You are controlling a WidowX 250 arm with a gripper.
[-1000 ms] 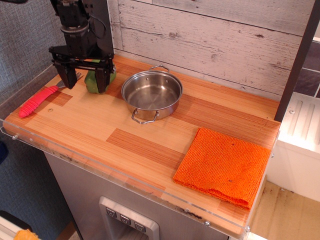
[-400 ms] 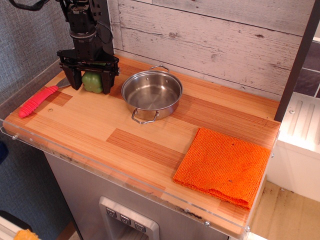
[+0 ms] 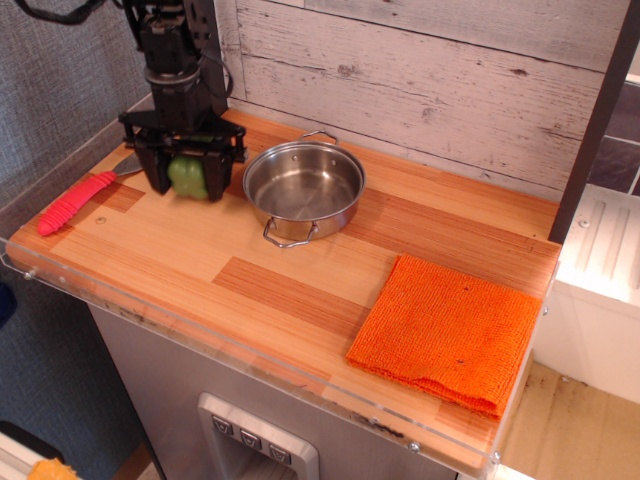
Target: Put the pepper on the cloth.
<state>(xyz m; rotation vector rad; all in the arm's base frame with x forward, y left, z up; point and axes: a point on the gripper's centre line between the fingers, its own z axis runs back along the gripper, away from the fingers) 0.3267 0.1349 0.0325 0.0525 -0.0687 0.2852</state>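
The light green pepper (image 3: 188, 176) is at the back left of the wooden counter, left of the steel pot. My gripper (image 3: 188, 178) comes down from above, and its two black fingers (image 3: 158, 172) sit on either side of the pepper, closed against it. I cannot tell whether the pepper rests on the counter or hangs just above it. The orange folded cloth (image 3: 445, 330) lies flat at the front right corner, far from the gripper, with nothing on it.
An empty steel pot (image 3: 303, 188) with two handles stands between the pepper and the cloth. A red-handled utensil (image 3: 75, 203) lies at the far left edge. A white plank wall runs behind the counter (image 3: 260, 290), and a dark post (image 3: 590, 130) stands at the right.
The fingers have closed in on the pepper. The gripper and pepper have shifted slightly right and toward the front of the counter.
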